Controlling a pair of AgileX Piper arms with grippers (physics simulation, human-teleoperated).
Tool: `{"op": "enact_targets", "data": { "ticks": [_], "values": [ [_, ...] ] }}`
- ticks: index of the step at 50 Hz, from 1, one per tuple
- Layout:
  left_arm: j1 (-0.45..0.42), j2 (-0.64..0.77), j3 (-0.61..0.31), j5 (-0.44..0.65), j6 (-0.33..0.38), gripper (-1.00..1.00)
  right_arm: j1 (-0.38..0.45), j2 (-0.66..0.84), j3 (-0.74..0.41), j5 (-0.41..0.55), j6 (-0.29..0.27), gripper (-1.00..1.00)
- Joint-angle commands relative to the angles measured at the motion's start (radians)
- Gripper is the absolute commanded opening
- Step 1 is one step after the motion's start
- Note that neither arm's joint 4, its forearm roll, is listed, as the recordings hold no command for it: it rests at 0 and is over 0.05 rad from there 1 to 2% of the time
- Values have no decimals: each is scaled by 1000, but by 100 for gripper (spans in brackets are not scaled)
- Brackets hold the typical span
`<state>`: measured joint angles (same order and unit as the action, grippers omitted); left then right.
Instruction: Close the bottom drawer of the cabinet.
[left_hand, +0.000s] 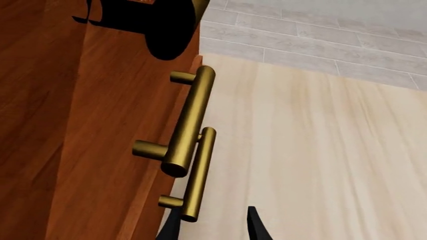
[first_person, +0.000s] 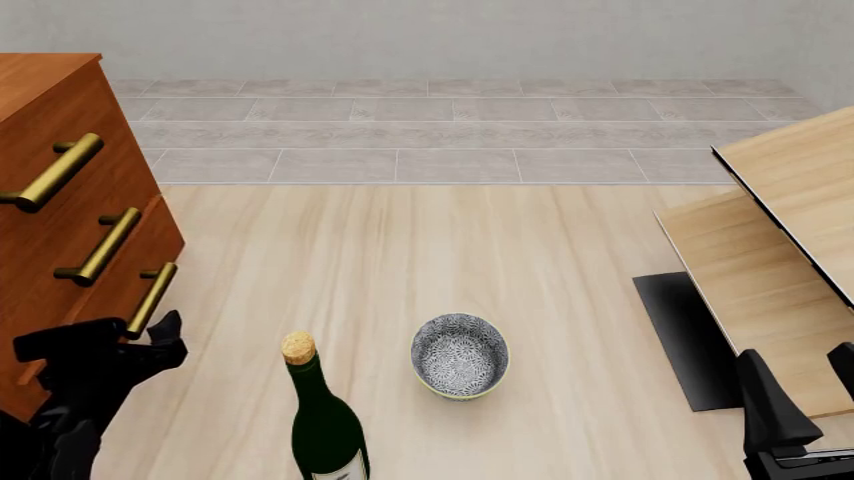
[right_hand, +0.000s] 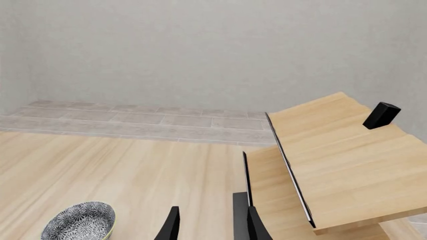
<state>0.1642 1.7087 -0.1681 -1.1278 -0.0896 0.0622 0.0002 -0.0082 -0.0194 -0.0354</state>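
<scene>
The cabinet (first_person: 60, 190) stood at the far-left edge of the counter (first_person: 534, 260), w/ three brass bar handles stacked down its front. The bottom drawer (first_person: 134, 310) carried the lowest handle (first_person: 151, 298). In the front view its front looked to sit slightly proud of the two above, so it was judged partly open; the gap itself was not resolvable.

Left fingers (first_person: 134, 340) were at the drawer front, just below and beside the lowest handle. In the left wrist view one finger (left_hand: 257, 225) lay clear over the counter and the other sat close against the handle end (left_hand: 193, 200), so the fingers were spread apart w/ nothing between them. Contact w/ the drawer face could not be confirmed. Probable reason for this posture: closing needs a push only, so a grip on the bar is unnecessary; the spread fingers give a wider contact against the wood.

Right fingers (right_hand: 210, 225) were parted, empty, and held well away from the cabinet near the pale wood furniture (first_person: 787, 250), presumably parked to keep the approach clear.

A wine bottle (first_person: 320, 420) and a patterned bowl (first_person: 459, 355) stood to the right of the left fingers, well apart from the drawer and outside the push path.

Next step, est.: press the front straight toward the cabinet body. Risk: an off-axis push could skew the drawer or slip off the handle.
</scene>
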Motion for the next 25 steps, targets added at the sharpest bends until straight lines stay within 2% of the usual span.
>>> {"op": "enact_targets", "data": {
  "ticks": [1, 25],
  "values": [
    [41, 14, -8, 5, 12, 100, 0, 0, 1, -1, 0, 100],
    [92, 27, -22, 3, 31, 100, 0, 0, -1, -1, -1, 100]
  ]
}}
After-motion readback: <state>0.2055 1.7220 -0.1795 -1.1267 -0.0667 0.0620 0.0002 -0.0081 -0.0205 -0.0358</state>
